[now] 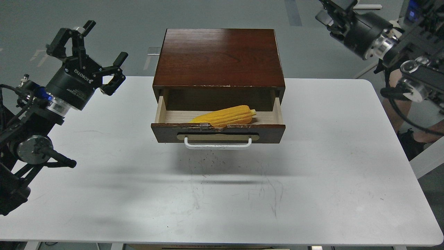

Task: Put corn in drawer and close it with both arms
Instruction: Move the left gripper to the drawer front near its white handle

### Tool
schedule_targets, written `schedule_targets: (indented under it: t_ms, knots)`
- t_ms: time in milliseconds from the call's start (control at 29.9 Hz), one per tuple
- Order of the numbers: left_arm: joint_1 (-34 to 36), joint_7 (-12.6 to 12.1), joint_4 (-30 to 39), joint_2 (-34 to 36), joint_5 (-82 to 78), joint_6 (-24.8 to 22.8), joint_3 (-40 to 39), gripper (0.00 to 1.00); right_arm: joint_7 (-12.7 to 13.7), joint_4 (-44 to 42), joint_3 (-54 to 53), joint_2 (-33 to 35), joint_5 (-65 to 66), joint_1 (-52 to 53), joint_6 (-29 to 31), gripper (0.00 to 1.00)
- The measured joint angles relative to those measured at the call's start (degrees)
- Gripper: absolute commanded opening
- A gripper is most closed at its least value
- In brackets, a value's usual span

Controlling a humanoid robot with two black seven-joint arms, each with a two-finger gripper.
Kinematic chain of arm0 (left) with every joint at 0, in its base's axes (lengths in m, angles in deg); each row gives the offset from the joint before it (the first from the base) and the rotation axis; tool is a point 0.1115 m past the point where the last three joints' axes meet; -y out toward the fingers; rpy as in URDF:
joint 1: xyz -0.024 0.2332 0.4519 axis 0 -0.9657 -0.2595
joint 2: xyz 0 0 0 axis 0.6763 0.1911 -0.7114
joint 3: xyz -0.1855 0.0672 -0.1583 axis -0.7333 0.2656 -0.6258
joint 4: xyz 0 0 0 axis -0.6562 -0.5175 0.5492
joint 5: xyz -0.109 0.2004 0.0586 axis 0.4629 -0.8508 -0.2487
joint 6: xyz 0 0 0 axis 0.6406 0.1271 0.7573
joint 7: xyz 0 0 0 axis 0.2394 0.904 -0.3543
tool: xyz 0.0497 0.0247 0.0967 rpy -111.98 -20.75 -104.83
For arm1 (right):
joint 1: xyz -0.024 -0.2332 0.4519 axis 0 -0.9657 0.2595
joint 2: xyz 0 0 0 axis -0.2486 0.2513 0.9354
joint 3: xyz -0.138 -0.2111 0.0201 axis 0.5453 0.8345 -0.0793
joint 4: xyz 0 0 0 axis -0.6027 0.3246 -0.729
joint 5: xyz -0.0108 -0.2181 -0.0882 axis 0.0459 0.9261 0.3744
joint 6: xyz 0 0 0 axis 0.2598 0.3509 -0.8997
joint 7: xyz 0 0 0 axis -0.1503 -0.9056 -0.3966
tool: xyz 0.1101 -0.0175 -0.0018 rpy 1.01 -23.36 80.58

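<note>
The yellow corn [225, 117] lies on its side in the open drawer [218, 132] of the dark reddish-brown wooden box [219, 57], against the inside of the drawer's front panel, tapered end to the left. The white bar handle [218, 143] faces me. My left gripper [93, 52] is open and empty, held above the table's left side, well left of the box. My right gripper [333, 10] is high at the top right, far from the box, and its fingers are cut by the frame edge.
The box stands at the back middle of the white table [222, 194]. A person's legs [414, 133] show beyond the table's right edge. A white bar lies on the floor behind [367, 6].
</note>
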State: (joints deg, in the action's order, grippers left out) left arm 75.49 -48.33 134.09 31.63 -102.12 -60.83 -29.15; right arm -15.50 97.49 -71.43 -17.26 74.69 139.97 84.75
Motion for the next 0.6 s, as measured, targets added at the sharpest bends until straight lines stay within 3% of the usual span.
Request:
schedule_targets:
  t_ms: [267, 602]
  knots:
    - [2.32, 0.27, 2.29, 1.65, -13.18, -1.4, -0.1, 0.99, -0.01, -1.47, -8.08, -0.4, -17.75, -15.31, 0.68, 1.0]
    - [6.33, 0.27, 17.33, -0.46, -45.12, -1.98, 0.74, 0.96, -0.02, -4.1, -8.32, -1.74, -21.97, -21.69, 0.7, 1.0]
